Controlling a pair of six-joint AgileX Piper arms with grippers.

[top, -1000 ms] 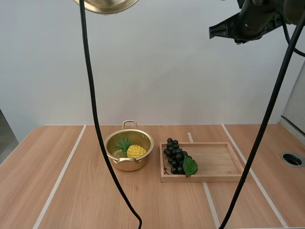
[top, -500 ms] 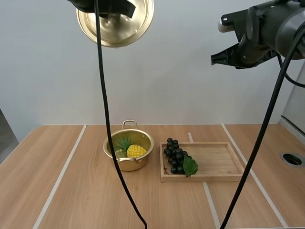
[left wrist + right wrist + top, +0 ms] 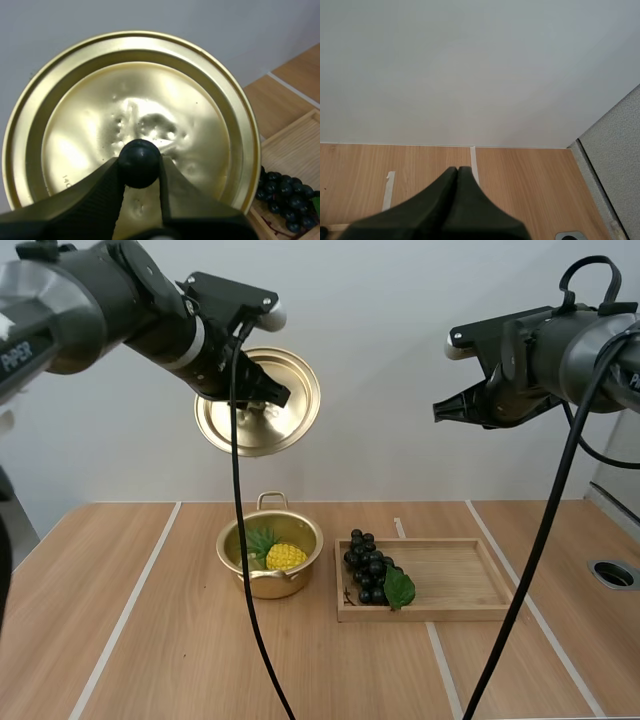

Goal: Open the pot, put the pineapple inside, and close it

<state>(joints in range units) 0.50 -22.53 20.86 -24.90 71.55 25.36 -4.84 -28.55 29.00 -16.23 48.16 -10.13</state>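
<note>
lid (image 3: 292, 390) lowered toward pot (image 3: 276, 586), left gripper (image 3: 140, 172) pinching its knob (image 3: 139, 159); right gripper (image 3: 457, 172) fingers pressed together.

Gold pot (image 3: 272, 586) and lid (image 3: 296, 406), yellow pineapple (image 3: 285, 557), black grapes (image 3: 368, 568), pale wooden tray (image 3: 460, 580)

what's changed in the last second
The left gripper, shut on the lid's knob, has lowered the lid from the top of the high view to hang tilted above the pot. The right gripper, shut and empty, dropped slightly. Pineapple in the pot, grapes on the wooden tray: unchanged.
</note>
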